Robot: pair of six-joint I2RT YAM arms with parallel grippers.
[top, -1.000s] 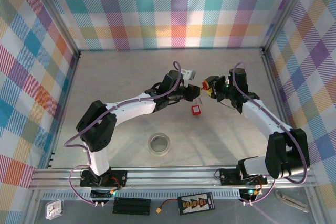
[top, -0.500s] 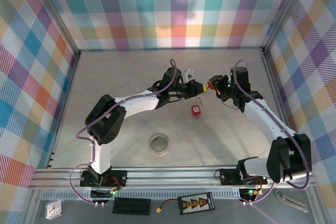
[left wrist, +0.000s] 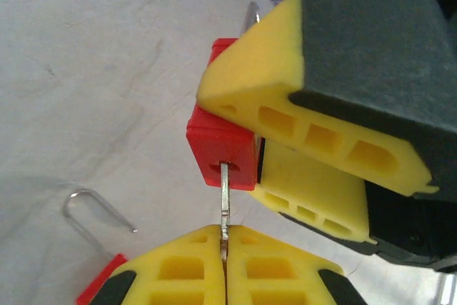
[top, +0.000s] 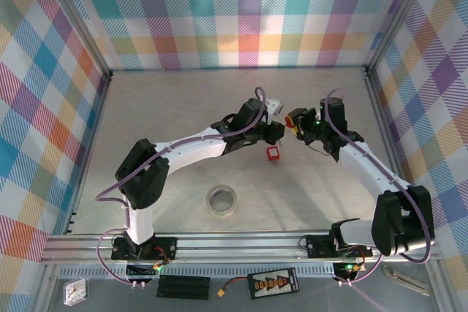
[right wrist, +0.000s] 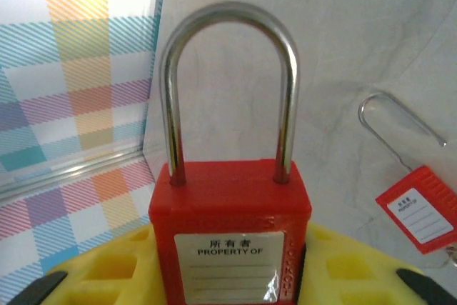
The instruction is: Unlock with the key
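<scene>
My left gripper (left wrist: 225, 256) pinches the key (left wrist: 225, 201), its tip seated in the padlock (right wrist: 232, 226) clamped by my right gripper (right wrist: 228, 276); twisting off-axis could bend it or wrench the padlock loose.

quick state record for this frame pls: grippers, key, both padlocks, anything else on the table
left gripper: shut on key
key: blade tip in the held padlock's keyhole
right gripper: shut on held padlock, gripping its red body
held padlock: shackle closed, both legs seated
spare padlock: lying on table, shackle open
tape roll: flat on table, near side, apart from both arms
task state: not yet unlocked
</scene>
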